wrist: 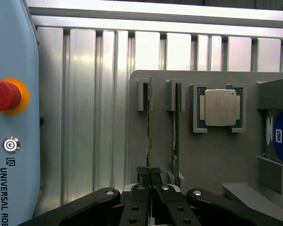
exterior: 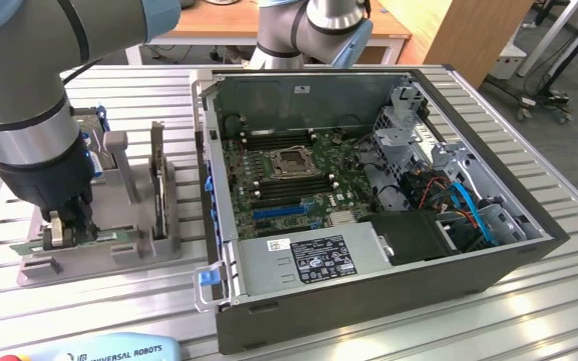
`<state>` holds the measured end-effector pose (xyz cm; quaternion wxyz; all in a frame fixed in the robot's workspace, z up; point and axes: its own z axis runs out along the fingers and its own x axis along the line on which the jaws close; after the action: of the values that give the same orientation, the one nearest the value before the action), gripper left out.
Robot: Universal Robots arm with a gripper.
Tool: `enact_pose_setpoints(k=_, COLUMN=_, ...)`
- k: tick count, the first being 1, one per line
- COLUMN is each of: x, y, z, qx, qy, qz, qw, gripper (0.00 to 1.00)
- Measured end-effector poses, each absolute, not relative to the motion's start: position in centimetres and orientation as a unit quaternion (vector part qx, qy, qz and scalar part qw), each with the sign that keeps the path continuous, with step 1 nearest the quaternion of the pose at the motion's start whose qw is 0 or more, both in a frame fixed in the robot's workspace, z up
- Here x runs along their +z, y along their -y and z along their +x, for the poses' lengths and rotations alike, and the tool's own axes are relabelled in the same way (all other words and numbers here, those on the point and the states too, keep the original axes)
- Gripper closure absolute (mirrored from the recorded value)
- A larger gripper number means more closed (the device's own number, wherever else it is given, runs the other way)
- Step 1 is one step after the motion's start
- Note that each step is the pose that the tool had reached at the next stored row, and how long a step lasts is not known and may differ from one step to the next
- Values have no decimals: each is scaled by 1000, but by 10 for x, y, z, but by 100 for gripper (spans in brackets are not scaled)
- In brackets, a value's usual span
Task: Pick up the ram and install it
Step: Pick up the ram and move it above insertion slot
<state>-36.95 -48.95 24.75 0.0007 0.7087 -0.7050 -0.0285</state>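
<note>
At about eight o'clock in the exterior view, we found the gripper (exterior: 65, 229) low over the grey parts fixture (exterior: 118, 256), its jaws drawn almost together over the ram (exterior: 108, 239). The green stick was held on edge in the gripper, already lifted out of its holder. The open computer case (exterior: 369, 293) stood well apart toward three o'clock on the slatted aluminium table (exterior: 530, 323). Inside it we could see the motherboard's dark memory slots (exterior: 279, 138) at twelve and six o'clock of the empty processor socket (exterior: 291, 162). A teach pendant (exterior: 98, 350) lay at seven o'clock.

In the wrist view, we saw the gripper (wrist: 149, 173) with its fingertips nearly closed, pinching the middle of the ram (wrist: 148, 117), which ran edge-on away from the camera just above the fixture (wrist: 212, 160), out of its slot. A second memory stick (wrist: 177, 122) stood just beside it in the neighbouring slot, then a silver processor (wrist: 220, 107) in its pocket and a blue-labelled hard drive (wrist: 280, 141) beyond. The pendant (wrist: 14, 165), with its red emergency stop button (wrist: 2, 95), lay on the far side of the ram from these.

We judged the pick-up to be the step in hand: grip made, stick lifted free. Raising it further would call for a straight pull upward, without tilt, since the neighbouring stick stood close.
</note>
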Motion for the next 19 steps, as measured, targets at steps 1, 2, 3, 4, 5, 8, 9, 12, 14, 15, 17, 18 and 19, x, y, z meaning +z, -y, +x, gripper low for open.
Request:
enact_pose_setpoints(k=1, x=250, y=489, z=-370, qx=-28, qy=705, qz=709, qw=1, gripper=88)
enact_pose_setpoints(k=2, x=252, y=489, z=-370, qx=-28, qy=705, qz=709, qw=1, gripper=88)
enact_pose_setpoints(k=3, x=255, y=489, z=-370, qx=-29, qy=705, qz=709, qw=1, gripper=88)
enact_pose_setpoints(k=4, x=257, y=489, z=-370, qx=-28, qy=705, qz=709, qw=1, gripper=88)
enact_pose_setpoints(k=5, x=259, y=489, z=-370, qx=-29, qy=705, qz=709, qw=1, gripper=88)
enact_pose_setpoints(k=8, x=266, y=489, z=-370, qx=-29, qy=705, qz=709, qw=1, gripper=88)
enact_pose_setpoints(k=9, x=269, y=489, z=-370, qx=-29, qy=705, qz=709, qw=1, gripper=88)
enact_pose_setpoints(k=12, x=275, y=489, z=-370, qx=-28, qy=705, qz=709, qw=1, gripper=88)
enact_pose_setpoints(k=14, x=280, y=489, z=-370, qx=-28, qy=705, qz=709, qw=1, gripper=88)
enact_pose_setpoints(k=15, x=282, y=489, z=-370, qx=-29, qy=705, qz=709, qw=1, gripper=88)
enact_pose_setpoints(k=17, x=287, y=489, z=-370, qx=-29, qy=705, qz=709, qw=1, gripper=88)
enact_pose_setpoints(k=18, x=289, y=489, z=-370, qx=-28, qy=705, qz=709, qw=1, gripper=88)
enact_pose_setpoints(k=19, x=291, y=489, z=-370, qx=-28, qy=705, qz=709, qw=1, gripper=88)
